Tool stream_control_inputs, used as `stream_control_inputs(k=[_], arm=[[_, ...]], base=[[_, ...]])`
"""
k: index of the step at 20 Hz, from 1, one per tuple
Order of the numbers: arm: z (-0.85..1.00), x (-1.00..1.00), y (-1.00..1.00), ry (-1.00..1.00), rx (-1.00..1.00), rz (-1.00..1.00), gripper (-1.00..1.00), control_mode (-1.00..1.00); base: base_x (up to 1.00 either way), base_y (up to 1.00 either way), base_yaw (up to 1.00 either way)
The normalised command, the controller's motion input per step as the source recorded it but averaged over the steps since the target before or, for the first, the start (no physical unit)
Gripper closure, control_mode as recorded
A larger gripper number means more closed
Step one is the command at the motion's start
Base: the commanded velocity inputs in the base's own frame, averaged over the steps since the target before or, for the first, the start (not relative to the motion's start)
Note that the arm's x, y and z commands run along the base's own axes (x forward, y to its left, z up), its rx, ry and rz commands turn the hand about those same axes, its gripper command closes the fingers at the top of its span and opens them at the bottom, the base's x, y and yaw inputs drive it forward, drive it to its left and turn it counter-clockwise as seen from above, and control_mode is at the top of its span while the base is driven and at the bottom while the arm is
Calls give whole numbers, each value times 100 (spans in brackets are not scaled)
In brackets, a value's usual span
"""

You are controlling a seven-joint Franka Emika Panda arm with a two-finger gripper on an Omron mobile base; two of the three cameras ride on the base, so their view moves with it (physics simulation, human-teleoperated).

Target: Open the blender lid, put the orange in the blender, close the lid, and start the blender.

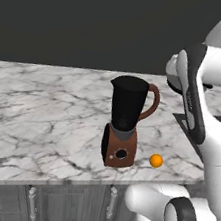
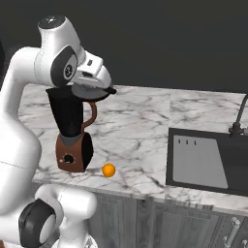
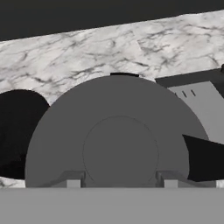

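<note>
Gripping the blender lid (image 3: 114, 144) by its knob, the fingers (image 3: 73, 180) are hovering right of the open blender (image 2: 71, 127). The orange (image 2: 109, 170) is lying on the tabletop (image 2: 145, 131) below, nearer and to the right.

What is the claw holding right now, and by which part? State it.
The claw holds the blender lid, lifted off the blender. Its fingertips sit at the lid's near side; the exact contact is hidden.

Glossy white rounded arm (image 2: 22, 97) links with dark grey joints
</note>
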Motion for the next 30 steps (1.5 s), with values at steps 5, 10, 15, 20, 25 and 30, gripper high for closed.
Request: stream_control_inputs(k=[5, 10, 15, 20, 25, 30], arm=[[-90, -11, -100, 0, 10, -17, 100, -100], [-100, 0, -100, 4, 9, -13, 100, -100], [-100, 24, -100, 15, 6, -4, 100, -100], [-100, 51, -38, 17, 1, 0, 100, -100], [-82, 50, 0, 10, 0, 0, 100, -100], [-53, 24, 0, 0, 0, 0, 100, -100]], base=[[0, 0, 0], [0, 0, 0], [0, 0, 0], [0, 0, 0], [0, 0, 0], [0, 0, 0]])
